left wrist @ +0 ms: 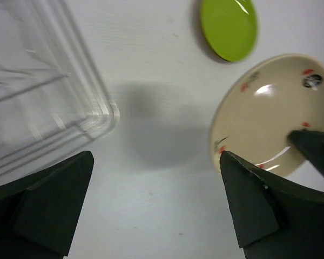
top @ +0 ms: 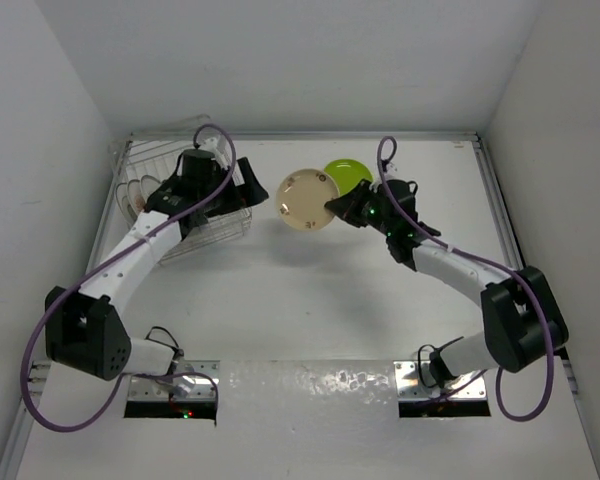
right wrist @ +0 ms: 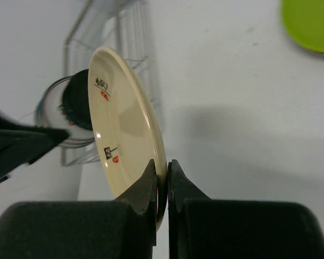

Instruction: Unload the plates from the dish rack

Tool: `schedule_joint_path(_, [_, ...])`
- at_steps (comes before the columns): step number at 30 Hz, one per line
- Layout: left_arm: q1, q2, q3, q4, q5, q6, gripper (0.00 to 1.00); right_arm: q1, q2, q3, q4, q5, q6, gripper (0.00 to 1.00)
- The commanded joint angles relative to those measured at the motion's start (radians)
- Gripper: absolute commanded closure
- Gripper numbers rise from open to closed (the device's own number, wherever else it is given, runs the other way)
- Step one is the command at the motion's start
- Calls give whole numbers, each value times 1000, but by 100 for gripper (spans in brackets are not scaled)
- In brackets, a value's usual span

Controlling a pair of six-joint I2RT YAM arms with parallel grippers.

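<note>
Dish rack (top: 185, 210): a silver-white wire frame with a clear tray, at the far left of the table (top: 310, 310). The racked plates (top: 133, 195) stand on edge at its left end. The top view gives only their pale rims. The right wrist view shows dark and teal-edged discs there, partly hidden behind the held plate.

Left gripper (left wrist: 156, 216): released, jaws spread wide with nothing between them. The top view places it at the rack's right end. Its own camera shows more exactly that it hangs over bare table just beside the tray's rounded corner, clear of the wire.

Cream plate (top: 305, 200): round and glossy, with small red and black marks spaced round the rim. It is off the table, between the rack and the right arm, and casts a shadow on the surface below. The top view shows its face turned up and leftward. The right wrist view shows it nearly edge-on, tilted away to the left.

Right gripper (right wrist: 162, 174): clenched on the cream plate's near rim, one finger on each face, with the rest of the plate reaching up and leftward from the grip. The left wrist view shows only one dark fingertip on that rim.

Lime green plate (top: 348, 175): plain, lying flat on the table towards the far side. In the top view the cream plate overlaps its left edge. The left wrist view shows the two apart
</note>
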Motion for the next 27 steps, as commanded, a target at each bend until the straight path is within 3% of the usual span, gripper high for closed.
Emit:
schedule_joint_path(1, [-6,-78,118,-157,-359,59,0,-71,39,122,-171,126,-48,100])
schedule_joint_path(7, [-6,-193,145,-240,-480,109,0,-255,269,305,-252,23,-20,100])
schedule_joint_path(11, [-3,-228,158,-277,-526,146,0,-309,484,614,-442,-4,-84,100])
schedule_joint_path(16, [6,-244,125,-276,-600,192,0,-343,688,875,-591,-20,-138,97])
schedule_joint_path(19, [21,-236,87,-268,-626,196,0,-345,746,939,-673,-49,-150,93])
schedule_joint_path(22, [29,-229,75,-253,-596,197,0,-343,739,882,-650,-57,-147,88])
schedule_joint_path(24, [29,-222,73,-256,-589,197,0,-338,734,871,-648,-66,-158,71])
schedule_joint_path(26, [30,-221,70,-257,-591,199,0,-331,748,914,-720,-64,-199,41])
schedule_joint_path(27, [30,-221,69,-259,-591,197,0,-326,763,937,-758,-43,-219,21])
